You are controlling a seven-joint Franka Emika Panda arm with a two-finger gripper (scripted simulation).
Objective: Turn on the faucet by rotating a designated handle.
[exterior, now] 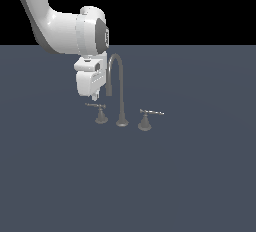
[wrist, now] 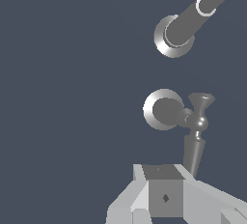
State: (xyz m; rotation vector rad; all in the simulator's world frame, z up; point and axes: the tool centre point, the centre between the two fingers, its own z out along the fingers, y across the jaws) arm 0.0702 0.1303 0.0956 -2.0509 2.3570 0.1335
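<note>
The counter [exterior: 200,186] carries the faucet [exterior: 119,83], whose tall spout rises just beside the fingers [exterior: 95,97]. The arm [exterior: 60,26] holds the fingers low over the target handle [exterior: 100,112], which sits directly below them with its lever [wrist: 194,151] reaching up toward the fingertip block. Contact cannot be confirmed. Whether the fingers are spread or together cannot be told from either view. The second handle [exterior: 146,118] stands well apart, beyond the spout. Judged progress: approach still under way; the lever remains to be rotated.
</note>
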